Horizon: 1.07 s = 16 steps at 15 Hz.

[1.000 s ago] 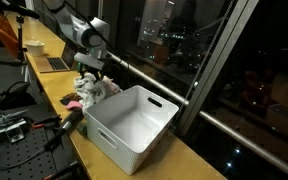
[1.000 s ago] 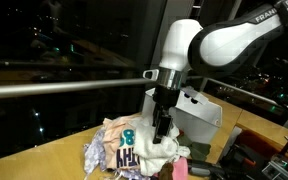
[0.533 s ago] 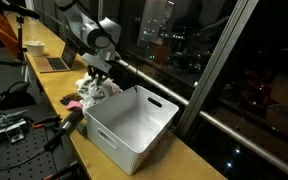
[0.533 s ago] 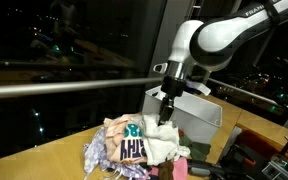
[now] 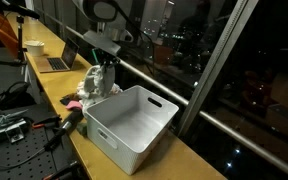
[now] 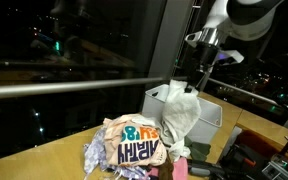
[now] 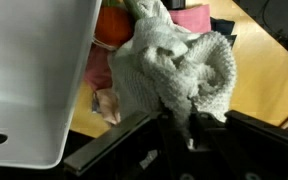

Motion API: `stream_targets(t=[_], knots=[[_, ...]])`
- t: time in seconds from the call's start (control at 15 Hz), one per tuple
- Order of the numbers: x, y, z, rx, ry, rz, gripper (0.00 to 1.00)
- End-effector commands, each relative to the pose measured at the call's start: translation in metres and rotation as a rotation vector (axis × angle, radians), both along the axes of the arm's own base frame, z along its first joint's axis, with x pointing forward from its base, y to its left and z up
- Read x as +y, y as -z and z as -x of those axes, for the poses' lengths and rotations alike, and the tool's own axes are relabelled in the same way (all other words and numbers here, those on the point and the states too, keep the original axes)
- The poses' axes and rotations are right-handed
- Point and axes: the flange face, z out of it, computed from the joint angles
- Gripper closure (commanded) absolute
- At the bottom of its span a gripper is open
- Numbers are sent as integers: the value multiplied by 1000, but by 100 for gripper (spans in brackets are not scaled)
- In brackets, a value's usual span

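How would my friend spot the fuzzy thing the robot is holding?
Find the big white bin on the wooden table; a pile of clothes lies beside it. Hanging over that pile from the robot's jaws is the knitted cloth. It alone is pale grey and lifted; the others are colourful.

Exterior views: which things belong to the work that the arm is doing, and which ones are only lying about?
In hand:
- gripper, shut on the grey knitted cloth, which hangs from it
- pile of clothes under the cloth

Lying about:
- white bin, beside the pile, untouched
- laptop
- cup
- black tool
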Motion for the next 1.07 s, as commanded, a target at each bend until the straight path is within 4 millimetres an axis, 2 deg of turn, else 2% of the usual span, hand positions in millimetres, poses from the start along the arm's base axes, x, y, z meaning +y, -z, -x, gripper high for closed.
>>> stream_targets(t=[0.0, 0.27, 0.47, 0.6, 0.67, 0.73, 0.87, 1.0], knots=[[-27, -82, 33, -95, -13, -22, 96], [-73, -184, 43, -255, 30, -5, 96], [-126, -255, 45, -366, 93, 10, 96], [-169, -293, 46, -402, 132, 6, 96], [-190, -303, 45, -408, 149, 6, 96], [-207, -302, 44, -404, 165, 1, 96], [-237, -287, 43, -381, 199, -4, 96], [-263, -261, 40, -350, 229, -8, 96]])
